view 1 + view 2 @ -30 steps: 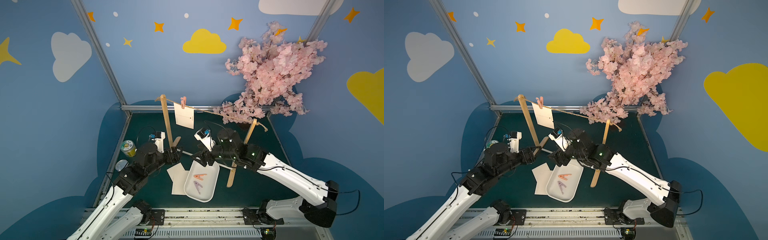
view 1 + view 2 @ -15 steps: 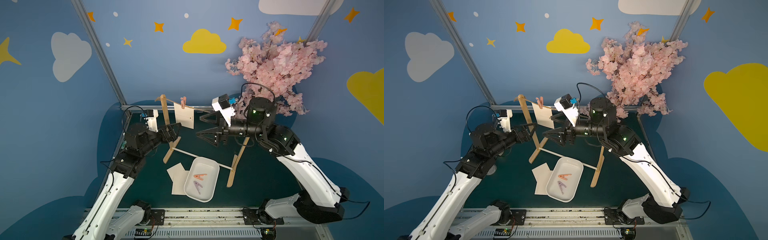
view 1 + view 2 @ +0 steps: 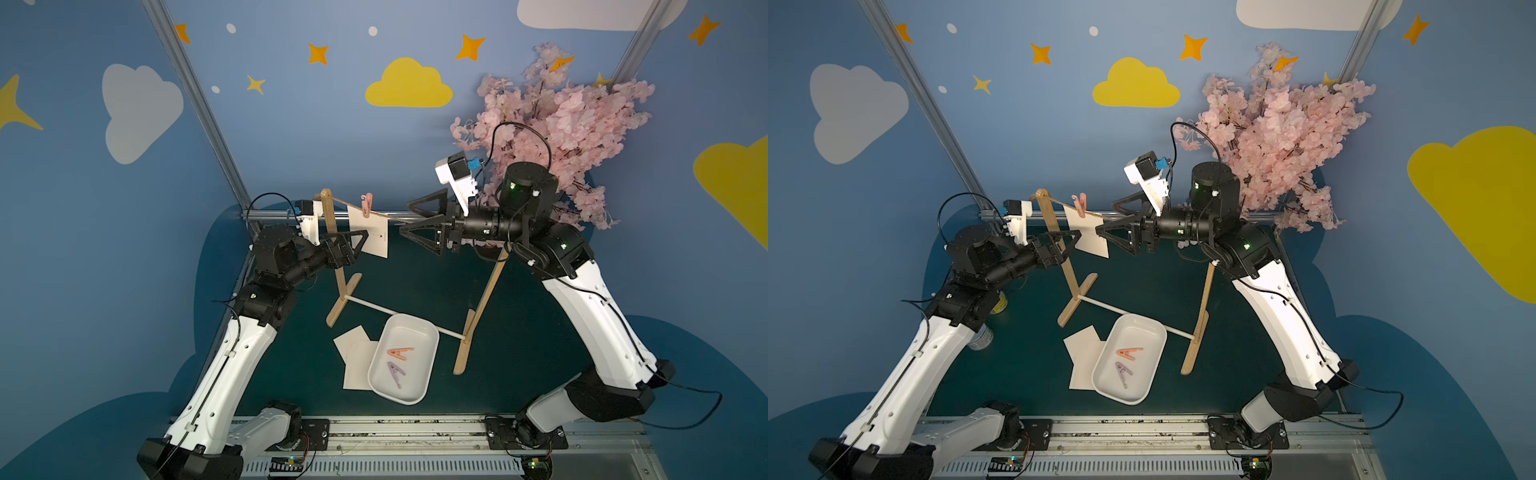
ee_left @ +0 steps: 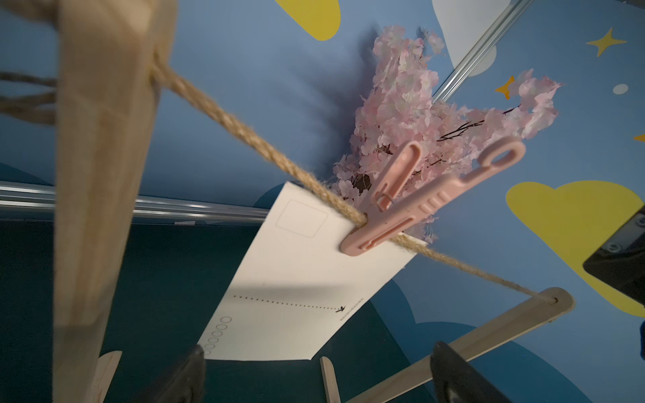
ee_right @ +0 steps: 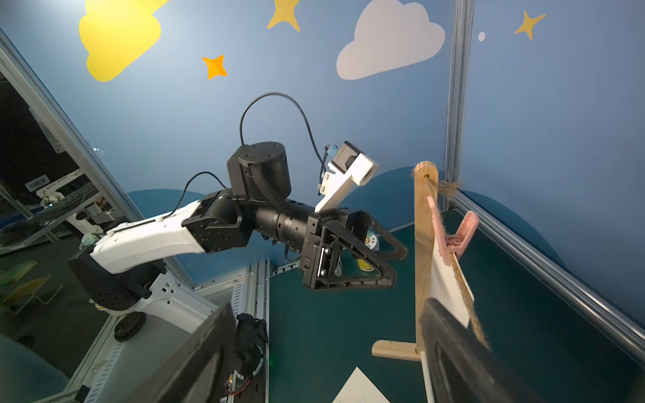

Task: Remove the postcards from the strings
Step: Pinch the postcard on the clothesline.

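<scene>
One postcard (image 3: 371,235) (image 3: 1089,239) hangs from the strings (image 3: 397,217), pinned by a pink clothespin (image 3: 366,205) (image 4: 419,206). My left gripper (image 3: 360,244) (image 4: 314,380) is open beside the card's lower left edge, and the postcard (image 4: 296,279) lies just ahead of its fingers (image 4: 181,377). My right gripper (image 3: 405,217) (image 5: 324,366) is open at the card's right side at twine height, one finger (image 5: 453,349) close to the strings (image 5: 471,307). Two more postcards (image 3: 355,357) (image 3: 1084,353) lie on the table.
A white tray (image 3: 419,325) holding an orange pin (image 3: 400,352) and a purple pin (image 3: 395,372) sits in front of the wooden rack's crossbar. Wooden uprights (image 3: 332,232) (image 3: 490,282) carry the twine. A pink blossom branch (image 3: 561,124) stands behind my right arm. A can (image 3: 997,305) sits by the left arm.
Both arms have risen from beside the tray to the twine, one on each side of the hanging postcard. Both grippers have opened a little wider.
</scene>
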